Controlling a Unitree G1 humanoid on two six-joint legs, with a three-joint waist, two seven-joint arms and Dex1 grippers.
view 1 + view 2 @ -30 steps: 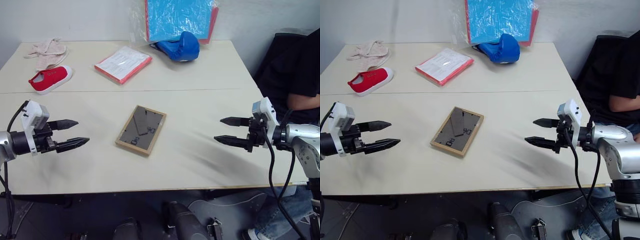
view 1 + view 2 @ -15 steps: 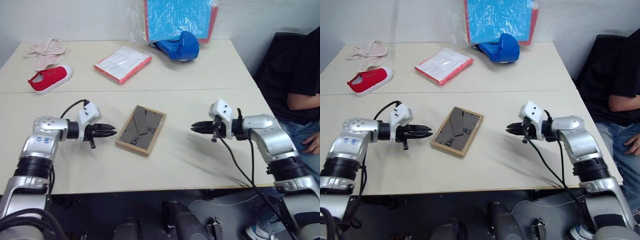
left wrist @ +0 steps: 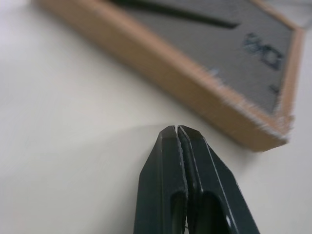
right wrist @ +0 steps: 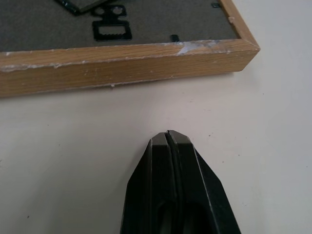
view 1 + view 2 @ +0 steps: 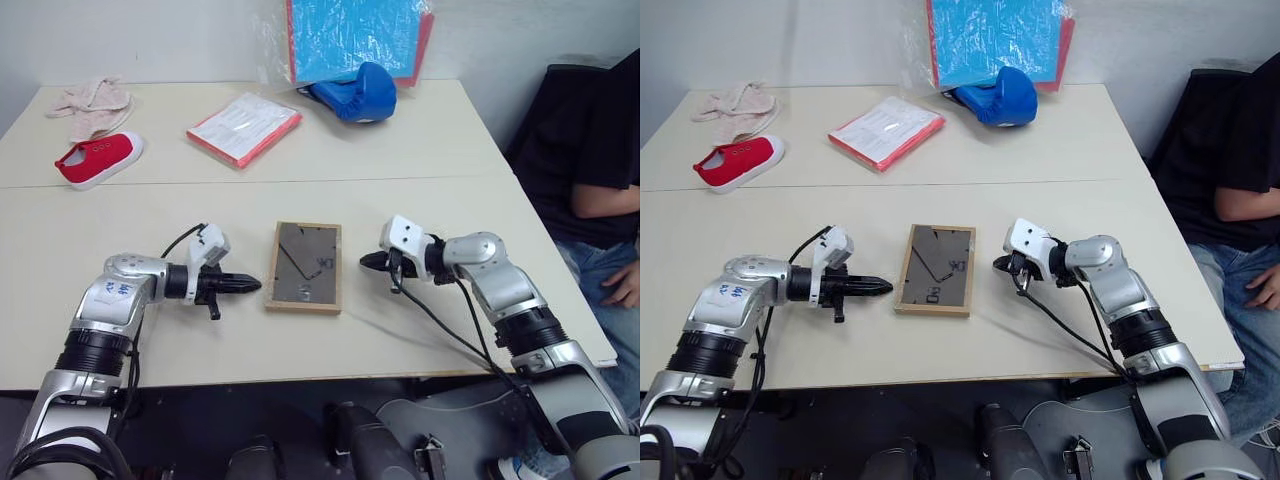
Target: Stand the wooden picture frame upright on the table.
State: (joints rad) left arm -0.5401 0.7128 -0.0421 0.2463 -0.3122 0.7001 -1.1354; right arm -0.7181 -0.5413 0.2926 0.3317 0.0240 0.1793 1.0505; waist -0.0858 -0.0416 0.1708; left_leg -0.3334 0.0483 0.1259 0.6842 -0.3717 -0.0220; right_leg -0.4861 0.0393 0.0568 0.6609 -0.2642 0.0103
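The wooden picture frame (image 5: 305,266) lies flat, back side up, near the middle of the cream table (image 5: 400,150). Its dark grey panel shows a thin stand leg and small clips. My left gripper (image 5: 257,286) is shut and empty, its tip a short gap from the frame's left edge (image 3: 161,63). On the other side my right gripper (image 5: 362,261), also shut with nothing in it, points at the frame's right edge (image 4: 122,63) from close by without touching it. Both grippers hover low over the tabletop.
Toward the back of the table lie a red-edged white booklet (image 5: 244,126), a red shoe (image 5: 97,158), a pink cloth (image 5: 95,100), a blue boxing glove (image 5: 360,93) and a blue-and-red board (image 5: 358,38). A person (image 5: 600,150) sits at the right.
Both grippers closed from wide open and swung inward to either side of the frame. The frame turned from a slant to nearly square with the table edge.
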